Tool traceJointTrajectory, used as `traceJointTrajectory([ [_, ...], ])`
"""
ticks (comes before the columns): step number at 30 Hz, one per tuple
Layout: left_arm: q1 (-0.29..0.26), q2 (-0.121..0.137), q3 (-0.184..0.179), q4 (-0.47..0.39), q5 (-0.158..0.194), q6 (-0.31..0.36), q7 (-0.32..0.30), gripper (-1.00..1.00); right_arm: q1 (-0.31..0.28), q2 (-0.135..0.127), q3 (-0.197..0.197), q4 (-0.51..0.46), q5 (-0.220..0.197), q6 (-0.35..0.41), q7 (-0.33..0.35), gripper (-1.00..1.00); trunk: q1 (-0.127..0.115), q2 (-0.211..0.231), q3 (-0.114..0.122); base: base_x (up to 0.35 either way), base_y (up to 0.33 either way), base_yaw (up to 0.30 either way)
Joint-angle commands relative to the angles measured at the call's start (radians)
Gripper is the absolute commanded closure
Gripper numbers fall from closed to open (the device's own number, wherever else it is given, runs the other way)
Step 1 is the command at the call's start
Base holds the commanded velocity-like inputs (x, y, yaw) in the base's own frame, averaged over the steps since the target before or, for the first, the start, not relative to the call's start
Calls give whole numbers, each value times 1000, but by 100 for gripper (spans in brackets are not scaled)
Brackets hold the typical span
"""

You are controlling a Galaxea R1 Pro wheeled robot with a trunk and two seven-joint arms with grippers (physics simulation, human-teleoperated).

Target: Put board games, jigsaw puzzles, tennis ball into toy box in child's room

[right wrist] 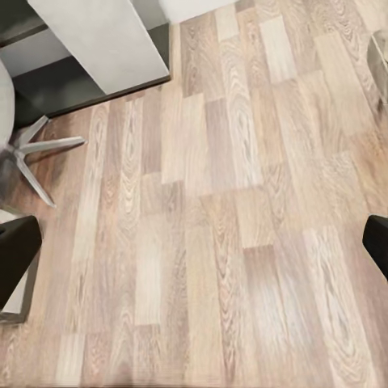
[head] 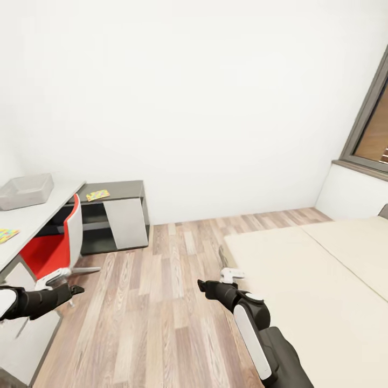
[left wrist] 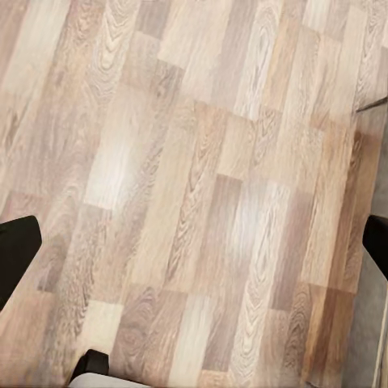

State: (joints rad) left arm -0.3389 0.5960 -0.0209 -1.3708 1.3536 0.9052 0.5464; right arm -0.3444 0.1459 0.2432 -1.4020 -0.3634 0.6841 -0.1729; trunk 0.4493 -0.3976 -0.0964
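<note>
Wood-floored child's room: toy box [head: 26, 191] and one jigsaw puzzle [head: 7, 235] on the table [head: 32, 215] far left, bed [head: 323, 280] right. Both grippers, left [head: 75, 290] and right [head: 202, 284], hang spread and empty over the floor. Robot appears in transit; next move likely calls for approaching a toy.

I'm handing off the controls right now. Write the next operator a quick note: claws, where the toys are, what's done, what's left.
Left claw: open, empty, over bare wood floor.
Right claw: open, empty, also over the floor.
Toy box: at the far end of the table; its contents can't be seen from here.
One jigsaw puzzle lies on the table nearer the robot; another sits on the low grey shelf unit.
The visible part of the bed is bare.
Done: nothing confirmed in the box.
Left: box both puzzles; find the board games and tennis ball.
</note>
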Motion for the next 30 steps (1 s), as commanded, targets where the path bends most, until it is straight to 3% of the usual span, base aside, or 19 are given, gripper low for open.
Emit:
traceJointTrajectory([
  [1, -2, 1, -2, -1, 10, 0, 10, -100, -1, 0, 1, -2, -10, 3, -10, -100, 1, -2, -2, -14, 0, 294],
  [9, -2, 1, -2, -1, 10, 0, 10, -100, -1, -3, 1, -3, -11, 2, -8, -100, 1, -2, -2, -15, 0, 191],
  [30, -2, 1, -2, -1, 10, 0, 10, -100, -1, -6, 2, -5, -10, 0, -3, -100, 1, -2, -2, -44, -2, 6],
])
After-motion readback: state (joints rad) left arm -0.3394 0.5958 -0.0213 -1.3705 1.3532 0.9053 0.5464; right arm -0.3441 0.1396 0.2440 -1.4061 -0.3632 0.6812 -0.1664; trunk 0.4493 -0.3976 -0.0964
